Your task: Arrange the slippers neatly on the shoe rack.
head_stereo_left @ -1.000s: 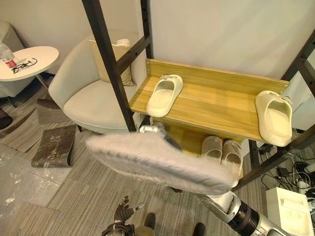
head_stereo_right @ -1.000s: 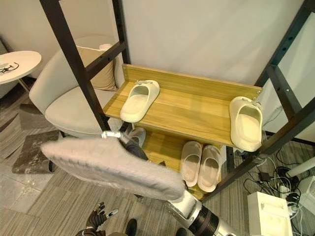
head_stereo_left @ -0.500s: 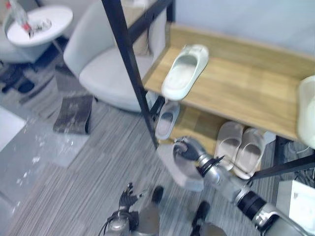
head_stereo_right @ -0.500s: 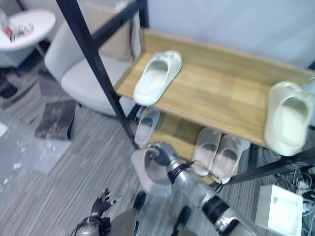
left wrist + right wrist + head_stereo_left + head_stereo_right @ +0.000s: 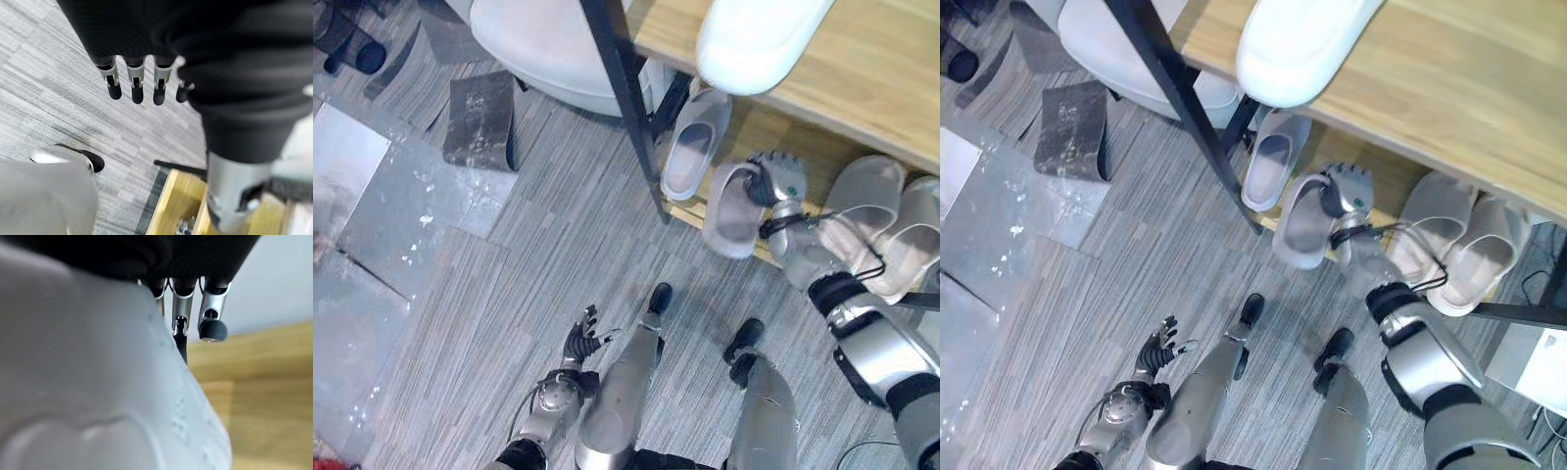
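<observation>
**A:** What's in front of you, biggest thing first?

**B:** You're looking down at the shoe rack point(image 5: 1449, 78). It has a wooden upper shelf on a black frame, with a white slipper point(image 5: 1302, 44) near its front edge, toe hanging over. Beyond the rack's left post is a pale armchair point(image 5: 543, 44), and a dark mat point(image 5: 481, 117) lies on the striped grey floor point(image 5: 509, 294) next to it.

**A:** And the lower shelf?

**B:** You've got one grey slipper point(image 5: 693, 147) lying there at the left end, just by the post. A beige pair point(image 5: 1454, 245) sits side by side at the right end, touching each other.

**A:** Where's the slipper you're working with?

**B:** Your right hand point(image 5: 1347, 196) holds a second grey slipper point(image 5: 729, 208) at the front edge of the lower shelf, between the single grey one and the beige pair. It's roughly level, sole down, with its opening facing you. The fingers look wrapped over its rim, though in the right wrist view the slipper hides most of the grip, so take that with some caution.

**A:** The other hand?

**B:** Your left hand point(image 5: 582, 338) hangs low over the floor, well away from the rack, with fingers spread and nothing in them.
</observation>
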### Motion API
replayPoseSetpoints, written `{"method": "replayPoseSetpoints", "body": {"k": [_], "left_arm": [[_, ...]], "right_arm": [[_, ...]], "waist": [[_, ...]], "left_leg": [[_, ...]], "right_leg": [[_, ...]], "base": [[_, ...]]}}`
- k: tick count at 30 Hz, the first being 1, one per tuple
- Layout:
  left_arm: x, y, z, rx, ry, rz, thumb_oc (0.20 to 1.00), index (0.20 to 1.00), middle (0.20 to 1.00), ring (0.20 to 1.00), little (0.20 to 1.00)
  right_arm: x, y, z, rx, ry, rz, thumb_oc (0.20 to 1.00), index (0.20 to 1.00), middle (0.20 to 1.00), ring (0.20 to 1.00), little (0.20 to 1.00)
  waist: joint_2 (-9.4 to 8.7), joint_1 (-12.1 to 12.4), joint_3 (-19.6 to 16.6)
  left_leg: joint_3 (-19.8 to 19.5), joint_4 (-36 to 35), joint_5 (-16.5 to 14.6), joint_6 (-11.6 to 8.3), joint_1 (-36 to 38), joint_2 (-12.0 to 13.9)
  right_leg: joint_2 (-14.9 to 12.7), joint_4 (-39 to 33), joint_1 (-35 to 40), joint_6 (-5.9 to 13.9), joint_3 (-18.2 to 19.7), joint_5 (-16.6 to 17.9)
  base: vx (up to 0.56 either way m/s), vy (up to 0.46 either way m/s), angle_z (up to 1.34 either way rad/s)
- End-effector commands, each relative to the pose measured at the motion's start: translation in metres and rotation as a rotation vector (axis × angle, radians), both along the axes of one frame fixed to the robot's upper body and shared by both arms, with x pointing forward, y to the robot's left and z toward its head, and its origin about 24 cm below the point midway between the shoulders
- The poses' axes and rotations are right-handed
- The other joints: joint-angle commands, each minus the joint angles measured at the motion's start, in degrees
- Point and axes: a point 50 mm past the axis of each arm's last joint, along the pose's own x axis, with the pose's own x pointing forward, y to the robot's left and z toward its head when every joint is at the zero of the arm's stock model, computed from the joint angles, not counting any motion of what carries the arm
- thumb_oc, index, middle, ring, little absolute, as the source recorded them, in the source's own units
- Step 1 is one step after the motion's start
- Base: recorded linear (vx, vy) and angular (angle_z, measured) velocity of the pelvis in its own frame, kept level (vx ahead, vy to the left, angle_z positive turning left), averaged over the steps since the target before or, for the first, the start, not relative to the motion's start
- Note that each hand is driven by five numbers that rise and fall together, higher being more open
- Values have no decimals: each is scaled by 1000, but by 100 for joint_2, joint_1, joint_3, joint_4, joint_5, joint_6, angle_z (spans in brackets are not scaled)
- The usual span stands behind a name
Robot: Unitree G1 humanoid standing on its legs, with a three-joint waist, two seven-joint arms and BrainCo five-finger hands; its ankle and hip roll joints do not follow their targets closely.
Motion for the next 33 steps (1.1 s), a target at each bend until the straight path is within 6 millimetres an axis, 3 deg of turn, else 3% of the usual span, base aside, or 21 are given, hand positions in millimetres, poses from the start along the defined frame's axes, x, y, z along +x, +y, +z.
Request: {"method": "replayPoseSetpoints", "body": {"k": [1, 7, 12, 13, 16, 17, 18, 26, 33], "left_arm": [[-4, -1, 5, -22, -38, -24, 1000, 1000, 1000, 1000, 1000], [0, -1, 10, -27, -59, -48, 1000, 1000, 1000, 1000, 1000], [1, -2, 15, -44, -76, -57, 1000, 1000, 1000, 1000, 1000], [4, -4, 26, -67, -128, -72, 1000, 1000, 1000, 1000, 1000], [-10, 3, 24, -85, -111, -76, 1000, 1000, 1000, 1000, 1000], [-12, 4, 22, -91, -104, -76, 1000, 1000, 1000, 1000, 1000], [-13, 5, 22, -95, -102, -78, 1000, 1000, 1000, 1000, 1000], [-12, 8, 23, -87, -106, -69, 1000, 1000, 1000, 1000, 1000], [-7, 10, 26, -70, -122, -59, 1000, 1000, 1000, 1000, 1000]], "right_arm": [[1, -22, 27, -75, -107, -78, 200, 200, 200, 200, 200], [-1, -58, 51, -198, -117, -230, 200, 200, 200, 200, 200], [-4, -73, 61, -253, -118, -287, 200, 200, 200, 200, 200], [-5, -78, 62, -262, -119, -305, 200, 200, 200, 200, 200], [-9, -90, 64, -257, -112, -347, 200, 200, 200, 200, 200], [-9, -91, 63, -255, -106, -352, 570, 570, 570, 570, 570], [-10, -96, 59, -245, -81, -375, 1000, 1000, 1000, 1000, 1000], [-6, -91, 50, -242, -5, -416, 1000, 1000, 1000, 1000, 1000], [-2, -82, 63, -143, -65, -406, 1000, 1000, 1000, 1000, 1000]], "waist": [[-79, 183, -350], [-19, 290, -303], [0, 312, -274], [20, 331, -275], [115, 379, -280], [127, 388, -294], [139, 386, -297], [143, 360, -283], [141, 315, -234]], "left_leg": [[79, 846, -794, -6, -461, 47], [32, 1193, -858, 24, -1014, -79], [36, 1530, -970, 68, -1330, -141], [53, 1580, -986, 82, -1399, -160], [45, 1757, -1053, 125, -1578, -212], [35, 1770, -1068, 126, -1592, -217], [34, 1772, -1076, 124, -1591, -230], [-3, 1650, -1074, 127, -1391, -234], [-49, 1442, -1029, 118, -1129, -217]], "right_leg": [[48, 115, -150, 230, 400, -308], [-62, 675, -769, 192, 523, -529], [-101, 1020, -1104, 139, 621, -668], [-110, 1068, -1182, 141, 639, -679], [-176, 1300, -1416, 133, 698, -771], [-189, 1319, -1441, 130, 709, -792], [-191, 1334, -1442, 125, 713, -811], [-180, 1268, -1239, 116, 689, -841], [-156, 1107, -953, 133, 642, -792]], "base": [[-35, 52, 5], [6, 32, 8], [26, 7, 7], [24, 12, -3], [28, 18, -4], [35, 24, -5], [28, 19, 4], [15, -1, 3], [0, 0, 0]]}}
